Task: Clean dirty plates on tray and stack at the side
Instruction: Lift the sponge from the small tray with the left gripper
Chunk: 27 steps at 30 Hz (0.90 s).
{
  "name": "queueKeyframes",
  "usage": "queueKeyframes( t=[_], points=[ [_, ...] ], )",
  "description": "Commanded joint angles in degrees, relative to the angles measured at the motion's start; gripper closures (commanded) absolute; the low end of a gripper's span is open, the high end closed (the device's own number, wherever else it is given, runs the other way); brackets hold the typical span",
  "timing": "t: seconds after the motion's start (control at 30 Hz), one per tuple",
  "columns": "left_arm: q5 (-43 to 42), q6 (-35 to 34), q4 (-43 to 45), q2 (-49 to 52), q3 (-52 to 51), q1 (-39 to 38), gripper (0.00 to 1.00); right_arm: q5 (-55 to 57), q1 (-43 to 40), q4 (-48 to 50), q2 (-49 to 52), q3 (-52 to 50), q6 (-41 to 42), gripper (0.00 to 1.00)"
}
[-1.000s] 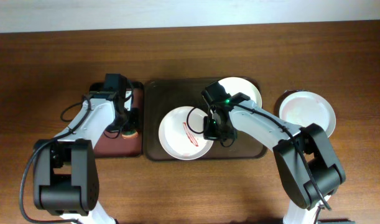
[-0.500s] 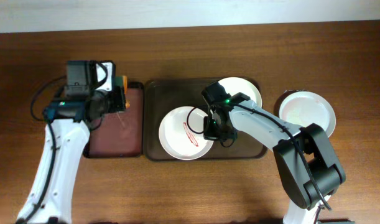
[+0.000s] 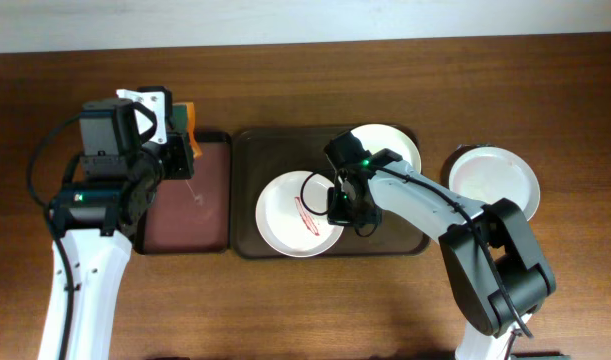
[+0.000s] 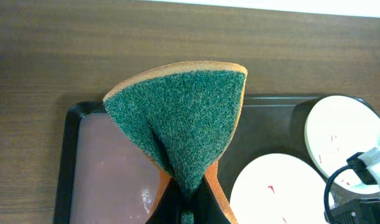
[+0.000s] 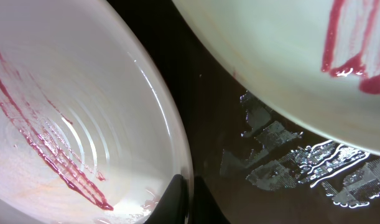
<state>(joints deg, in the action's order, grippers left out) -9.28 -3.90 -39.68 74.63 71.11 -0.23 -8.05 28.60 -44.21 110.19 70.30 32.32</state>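
A brown wood-grain counter (image 3: 305, 300) fills the view, with a strip of pale wall (image 3: 285, 20) along its far edge. The left tool (image 4: 188, 210) is lifted above the counter, its jaws clamped tight on the lower end of a sponge (image 4: 183, 118). The green scouring face is toward the wrist camera with orange foam behind, and the sponge fans out ahead of the tool. Below this tool lies a narrow tray (image 3: 210, 215), reddish-brown with a black rim, its floor shiny with wet. Just to the tool's right is the tray (image 3: 247, 150), dark brown with rounded corners. The right tool (image 5: 185, 202) is low over it, jaws nearly together and pinching the rim of the near plate (image 3: 283, 215). That plate lies on the tray to this tool's left and carries thin red streaks. Beyond the right tool, at the tray's far right corner, sits the far plate (image 3: 397, 148), also streaked red in the wrist view. Between the two plates the tray floor glints with wet patches. Well to the right tool's right, on the bare counter, rests the third plate (image 3: 495, 180); whether it is wiped clean I cannot tell
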Motion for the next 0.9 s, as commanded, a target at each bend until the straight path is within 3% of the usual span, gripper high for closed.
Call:
queueKeyframes(
  t=[0.0,0.43,0.87],
  points=[
    [-1.0,0.1,0.8,-3.6,1.2,0.3,1.0,2.3,0.2,-1.0,-0.3,-0.6,-1.5,0.96],
    [0.1,0.1,3.0,-6.3,1.2,0.3,1.0,2.3,0.2,-1.0,-0.3,-0.6,-1.5,0.96],
    [0.1,0.1,-5.7,19.7,1.1,0.3,1.0,2.3,0.2,-1.0,-0.3,-0.6,-1.5,0.96]
  ],
)
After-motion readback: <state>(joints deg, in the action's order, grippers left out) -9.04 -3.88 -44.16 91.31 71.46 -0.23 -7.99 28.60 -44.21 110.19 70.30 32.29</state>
